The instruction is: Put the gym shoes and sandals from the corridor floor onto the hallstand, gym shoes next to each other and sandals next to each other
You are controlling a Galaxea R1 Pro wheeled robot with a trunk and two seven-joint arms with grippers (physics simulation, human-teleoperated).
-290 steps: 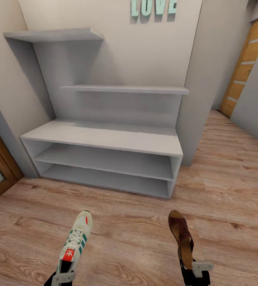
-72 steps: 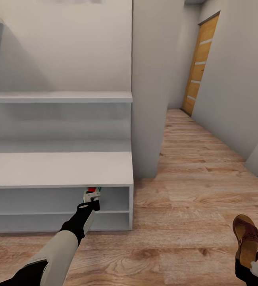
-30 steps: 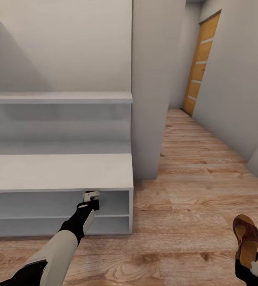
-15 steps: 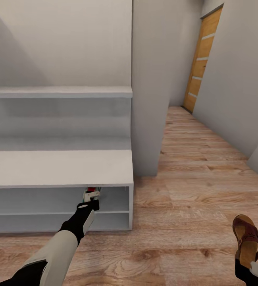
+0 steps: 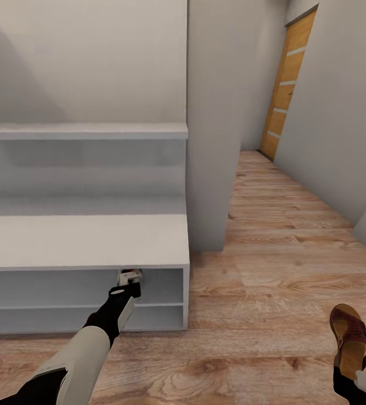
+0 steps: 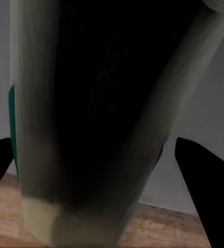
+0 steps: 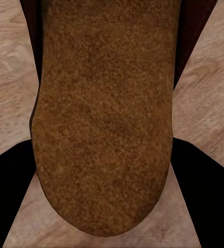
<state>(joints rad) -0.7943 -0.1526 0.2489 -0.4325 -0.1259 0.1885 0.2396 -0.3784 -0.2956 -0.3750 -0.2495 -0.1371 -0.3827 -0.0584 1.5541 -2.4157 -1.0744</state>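
Wood floor (image 5: 273, 292); left tool (image 5: 129, 275) clamps a sneaker (image 6: 86, 129) inside the rack (image 5: 81, 242), right tool (image 5: 363, 385) clamps a sandal (image 5: 349, 337).

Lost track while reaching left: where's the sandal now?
Head view, low right: the sandal is held in the right gripper above the floor, well right of the shoe rack.

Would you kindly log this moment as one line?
left end effector: gym shoe into hallstand upper slot | right end effector: holds sandal
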